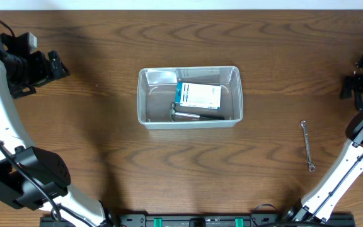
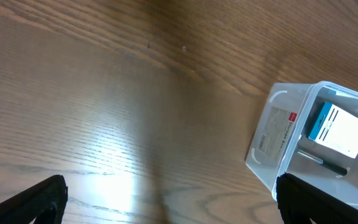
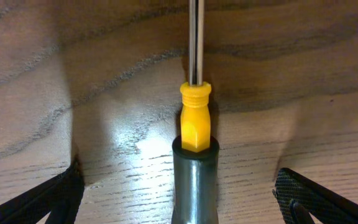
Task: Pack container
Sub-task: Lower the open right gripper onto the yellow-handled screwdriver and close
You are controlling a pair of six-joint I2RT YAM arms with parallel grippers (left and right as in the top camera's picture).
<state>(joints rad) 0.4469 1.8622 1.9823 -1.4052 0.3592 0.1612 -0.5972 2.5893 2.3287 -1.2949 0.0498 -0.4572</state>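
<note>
The clear plastic container (image 1: 142,96) sits mid-table and holds a blue-and-white box (image 1: 198,96) and a dark metal tool (image 1: 194,115). In the left wrist view the container (image 2: 272,140) shows at the right, close to the right finger. My left gripper (image 1: 55,66) hovers far left of it, open (image 2: 173,208) over bare wood. At the table's right edge my right gripper (image 1: 357,85) stands open (image 3: 179,205) astride a screwdriver (image 3: 194,124) with a yellow-and-grey handle lying on the wood. Both fingers (image 3: 42,199) stay clear of the handle. The overhead view shows only part of the screwdriver.
A small silver wrench (image 1: 307,145) lies on the table to the right of the container, between it and the right arm. The wooden table (image 1: 93,151) stretches bare round the left gripper.
</note>
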